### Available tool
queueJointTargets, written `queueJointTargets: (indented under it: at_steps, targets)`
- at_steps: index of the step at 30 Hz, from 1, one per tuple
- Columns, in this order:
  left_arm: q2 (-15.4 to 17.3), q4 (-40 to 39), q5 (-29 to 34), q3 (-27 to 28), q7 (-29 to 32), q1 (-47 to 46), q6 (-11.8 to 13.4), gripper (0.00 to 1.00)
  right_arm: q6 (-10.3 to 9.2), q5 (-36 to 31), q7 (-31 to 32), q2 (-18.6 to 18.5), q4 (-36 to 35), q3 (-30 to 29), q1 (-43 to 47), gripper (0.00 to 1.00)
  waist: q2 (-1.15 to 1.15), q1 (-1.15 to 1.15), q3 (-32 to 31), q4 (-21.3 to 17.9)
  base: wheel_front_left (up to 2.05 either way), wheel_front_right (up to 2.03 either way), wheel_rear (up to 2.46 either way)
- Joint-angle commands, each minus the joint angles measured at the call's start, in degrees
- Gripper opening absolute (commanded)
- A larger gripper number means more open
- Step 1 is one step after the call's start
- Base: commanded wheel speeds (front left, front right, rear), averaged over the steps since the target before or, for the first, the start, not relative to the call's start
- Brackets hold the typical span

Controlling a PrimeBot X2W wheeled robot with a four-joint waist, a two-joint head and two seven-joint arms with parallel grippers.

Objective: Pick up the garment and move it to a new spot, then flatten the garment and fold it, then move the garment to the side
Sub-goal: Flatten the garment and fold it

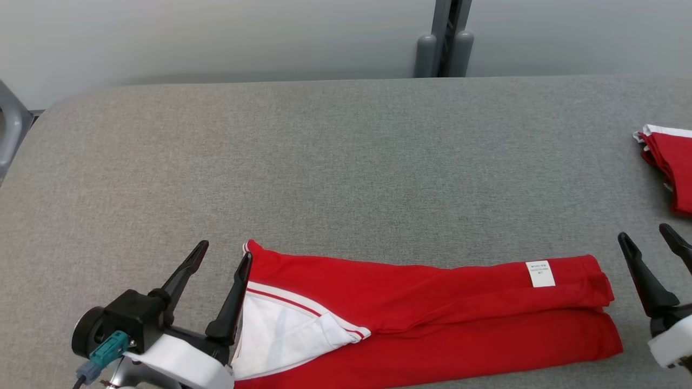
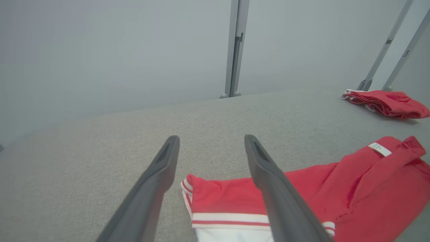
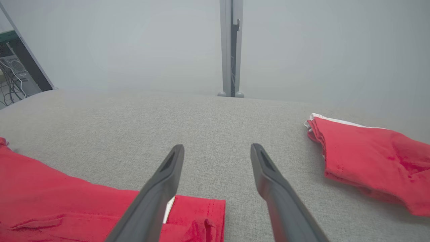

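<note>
The garment is red with white striped trim and a white inner panel, folded into a long band near the table's front edge. It also lies low in the left wrist view and at the lower left of the right wrist view. A small white label sits near its right end. My left gripper stands open at the garment's left end, its right finger well above the cloth edge, nothing between the fingers. My right gripper stands open just off the garment's right end, holding nothing.
A second red garment, folded, lies at the table's right edge, also in the right wrist view. The grey fabric table stretches bare behind the garment. A grey post stands behind the table's far edge.
</note>
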Motion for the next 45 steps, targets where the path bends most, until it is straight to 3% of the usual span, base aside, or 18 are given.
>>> queueJointTargets:
  at_steps: [1, 6, 16, 23, 37, 38, 39, 40, 45]
  targets:
    - [-0.25, 0.43, -0.06, 0.26, -0.73, -0.59, 0.27, 1.00, -0.05, -0.72, -0.57, 0.48, -0.22, -0.67, -0.28, 1.00, 0.00, 0.00, -0.29, -0.27, 0.00, 0.00, 0.00]
    - [-4.73, 4.02, 0.74, 1.22, -6.57, -1.60, 1.79, 1.00, -0.04, -4.77, -2.38, 7.88, 0.03, -4.32, -0.09, 1.00, 0.00, 0.00, -0.84, -1.32, 0.00, 0.00, 0.00]
    - [-11.24, 10.39, 1.43, 2.30, -9.74, -1.72, 0.41, 1.00, -0.04, -6.88, -2.50, 17.37, 6.45, -6.55, 0.71, 1.00, 0.00, 0.00, -0.34, -1.63, 0.00, 0.00, 0.00]
    - [-12.79, 12.28, 3.80, 2.01, -9.97, -2.45, -2.29, 1.00, -0.04, -3.82, -4.09, 20.03, 17.53, -7.75, -1.71, 1.00, 0.00, 0.00, 0.40, -0.27, 0.00, 0.00, 0.00]
    - [-12.64, 12.38, 5.10, 3.46, -9.97, -1.84, -3.21, 1.00, -0.04, 4.32, -5.31, 20.76, 28.94, -2.43, -4.95, 1.00, 0.00, 0.00, 0.84, 0.58, 0.00, 0.00, 0.00]
    - [-12.61, 12.35, 5.14, 3.55, -9.97, -1.83, -3.20, 1.00, -0.04, 5.03, -5.18, 20.86, 29.24, -1.66, -5.09, 0.89, 0.00, 0.00, 0.84, 0.55, 0.00, 0.00, 0.00]
    - [-12.57, 12.32, 5.16, 3.64, -9.97, -1.81, -3.19, 1.00, -0.04, 5.38, -5.33, 20.72, 29.48, -1.05, -5.23, 0.28, 0.00, 0.00, 0.85, 0.50, 0.00, 0.00, 0.00]
    - [-12.55, 12.27, 5.17, 3.72, -9.97, -1.79, -3.16, 1.00, -0.04, 5.74, -5.56, 20.52, 29.61, -0.35, -5.38, 0.00, 0.00, 0.00, 0.87, 0.46, 0.00, 0.00, 0.00]
    - [-12.66, 12.14, 5.38, 3.82, -9.97, -1.73, -3.11, 1.00, -0.06, 7.39, -6.71, 18.67, 30.13, 0.88, -6.58, 0.00, 0.00, 0.00, 1.00, 0.27, 0.00, 0.00, 0.00]
